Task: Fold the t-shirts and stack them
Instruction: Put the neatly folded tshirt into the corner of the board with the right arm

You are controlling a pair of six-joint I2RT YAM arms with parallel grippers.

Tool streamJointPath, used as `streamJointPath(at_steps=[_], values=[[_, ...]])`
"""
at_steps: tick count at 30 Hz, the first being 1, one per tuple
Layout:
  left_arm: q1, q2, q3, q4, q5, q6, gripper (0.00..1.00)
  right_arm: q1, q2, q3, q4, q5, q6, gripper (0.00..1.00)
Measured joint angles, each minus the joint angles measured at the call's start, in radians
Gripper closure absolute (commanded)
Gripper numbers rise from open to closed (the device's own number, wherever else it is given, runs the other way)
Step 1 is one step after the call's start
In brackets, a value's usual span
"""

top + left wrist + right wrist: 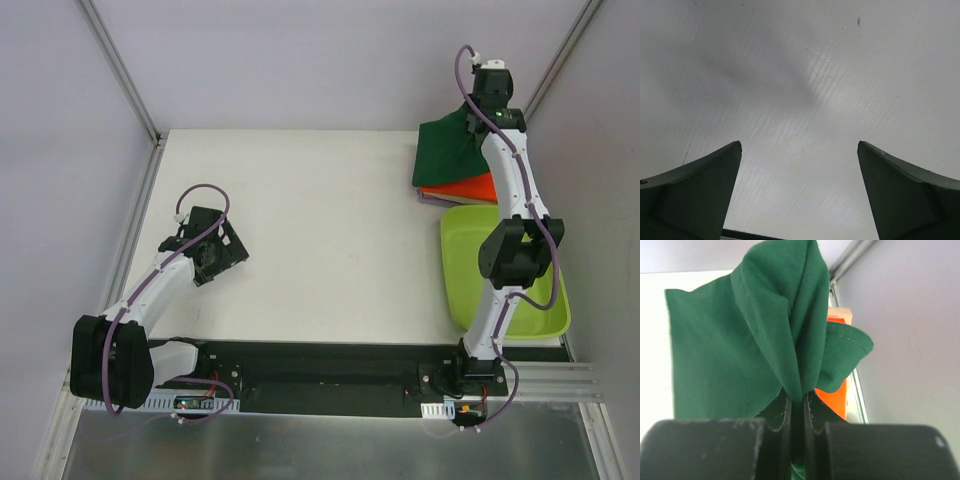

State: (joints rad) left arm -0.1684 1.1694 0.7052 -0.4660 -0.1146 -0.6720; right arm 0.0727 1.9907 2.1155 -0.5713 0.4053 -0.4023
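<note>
1. Laying the green shirt (445,150) onto the stack looks like the step in hand. It sits at about 1 o'clock on the table (320,230), over the orange shirt (468,188), with an edge of the lavender shirt (430,199) showing underneath.
2. The green shirt's far right part is drawn up into a peak, its folds gathering toward the pinch, while the rest spreads down and flat toward 7 o'clock. Its long axis seems to run from 1 to 7 o'clock, though the bunching makes this uncertain.
3. The right gripper (797,405) has its fingers almost together, clamped on a fold of the green shirt and holding it above the stack.
4. The next move, as I judge it, calls for lowering that peak and letting go, so the cloth settles flat and square on the orange shirt without dragging it.
5. The left gripper (799,145) is at 9 o'clock, fingers (705,185) spread wide over bare table and holding nothing.
6. The bin (470,280) lies at 4 o'clock, just beside the stack.
</note>
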Motion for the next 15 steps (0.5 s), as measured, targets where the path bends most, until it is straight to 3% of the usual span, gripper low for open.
streamJointPath(at_steps=[12, 13, 14, 15], values=[[0.000, 0.022, 0.016, 0.001, 0.000, 0.000, 0.01, -0.136, 0.082, -0.036, 0.059, -0.050, 0.002, 0.99], [0.000, 0.022, 0.016, 0.001, 0.000, 0.000, 0.01, -0.141, 0.092, -0.037, 0.065, -0.050, 0.002, 0.95], [0.000, 0.022, 0.017, 0.001, 0.000, 0.000, 0.01, -0.145, 0.099, -0.037, 0.069, -0.049, 0.003, 0.84], [0.000, 0.022, 0.017, 0.001, 0.000, 0.000, 0.01, -0.148, 0.109, -0.037, 0.074, -0.045, 0.005, 0.61]])
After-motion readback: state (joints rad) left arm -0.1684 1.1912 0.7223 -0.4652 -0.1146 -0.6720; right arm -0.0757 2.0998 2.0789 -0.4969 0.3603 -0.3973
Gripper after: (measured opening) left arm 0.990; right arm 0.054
